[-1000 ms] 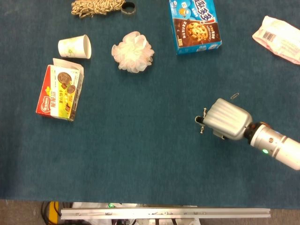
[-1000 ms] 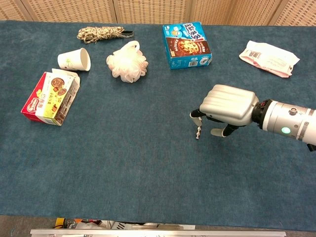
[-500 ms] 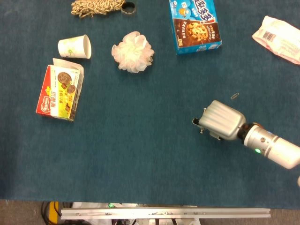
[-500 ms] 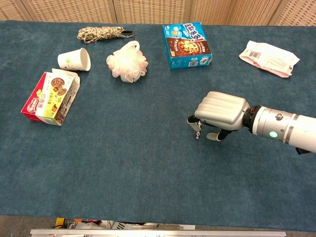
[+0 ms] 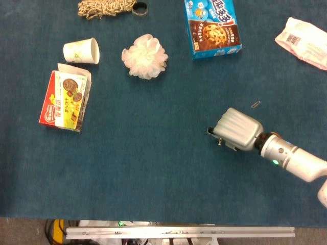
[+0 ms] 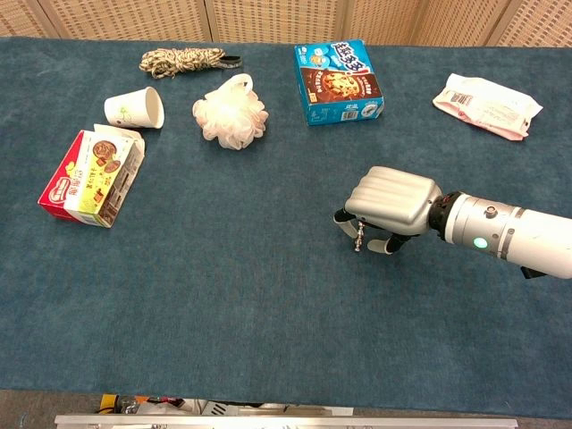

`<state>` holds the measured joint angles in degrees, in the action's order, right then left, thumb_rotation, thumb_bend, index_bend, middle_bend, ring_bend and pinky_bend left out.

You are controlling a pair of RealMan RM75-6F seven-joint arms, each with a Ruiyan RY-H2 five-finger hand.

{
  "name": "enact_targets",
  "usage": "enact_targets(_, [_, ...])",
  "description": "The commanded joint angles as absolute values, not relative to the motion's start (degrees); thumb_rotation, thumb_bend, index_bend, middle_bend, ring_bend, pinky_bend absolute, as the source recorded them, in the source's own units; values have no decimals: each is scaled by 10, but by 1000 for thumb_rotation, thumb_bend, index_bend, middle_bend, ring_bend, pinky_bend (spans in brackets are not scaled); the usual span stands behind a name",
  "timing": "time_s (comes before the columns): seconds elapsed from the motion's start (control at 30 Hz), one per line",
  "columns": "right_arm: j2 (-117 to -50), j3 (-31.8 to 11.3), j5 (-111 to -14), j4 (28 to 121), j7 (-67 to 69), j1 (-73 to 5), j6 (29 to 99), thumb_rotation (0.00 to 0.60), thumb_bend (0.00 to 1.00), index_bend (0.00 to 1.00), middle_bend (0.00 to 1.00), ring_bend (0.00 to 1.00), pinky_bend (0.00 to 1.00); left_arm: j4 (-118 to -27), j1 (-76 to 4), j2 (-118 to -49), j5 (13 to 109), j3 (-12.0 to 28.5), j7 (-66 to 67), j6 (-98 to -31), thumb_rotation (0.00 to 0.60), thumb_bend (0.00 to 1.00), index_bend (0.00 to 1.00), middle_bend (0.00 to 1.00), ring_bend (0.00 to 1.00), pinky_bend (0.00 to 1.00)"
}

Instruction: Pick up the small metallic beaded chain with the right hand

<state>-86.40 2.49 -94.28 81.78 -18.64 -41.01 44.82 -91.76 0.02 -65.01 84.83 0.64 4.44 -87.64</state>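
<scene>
The right hand point(image 6: 386, 207) hovers palm-down right of the bench's middle, its ribbed silver back hiding most of what the fingers do. From under its left edge, in the chest view, a short beaded chain point(image 6: 358, 238) juts out along the cloth, long axis toward the bench's near edge, between fingertips still apart; the head view shows only a speck of it at the same edge. I judge the hand to be reaching for the chain, not yet grasping it. The left hand appears in neither view.

The bench point(image 6: 223, 295) is covered in dark blue, napped fabric. Just beyond the hand lies a tiny metal clip point(image 5: 255, 104). Farther off sit a glossy blue biscuit box point(image 6: 338, 81) and, far right, a crinkled pink-white packet point(image 6: 487, 105). To the far left are a frilly white mesh puff point(image 6: 231, 117), a tipped paper cup point(image 6: 134, 109), a red carton point(image 6: 88, 176) and a coil of braided rope point(image 6: 183, 61).
</scene>
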Motion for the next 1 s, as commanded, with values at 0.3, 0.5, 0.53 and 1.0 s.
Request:
enact_targets(0.3, [-870, 32, -935, 816, -194, -415, 447, 600, 257, 517, 940, 1000, 1000, -909, 0, -651, 847, 7, 34, -874, 600, 276, 0, 21, 19, 28])
enact_targets(0.5, [-875, 33, -928, 811, -199, -417, 447, 600, 258, 521, 940, 1000, 1000, -907, 1, -652, 846, 7, 31, -873, 600, 276, 0, 21, 18, 29])
enact_targets(0.53, [-876, 33, -927, 810, -200, -417, 447, 600, 258, 521, 940, 1000, 1000, -907, 1, -652, 846, 7, 31, -873, 600, 276, 0, 21, 18, 28])
enact_targets(1.0, [-885, 36, -915, 804, -207, -424, 441, 600, 268, 537, 940, 1000, 1000, -902, 1, -653, 844, 8, 27, -870, 600, 276, 0, 21, 18, 19])
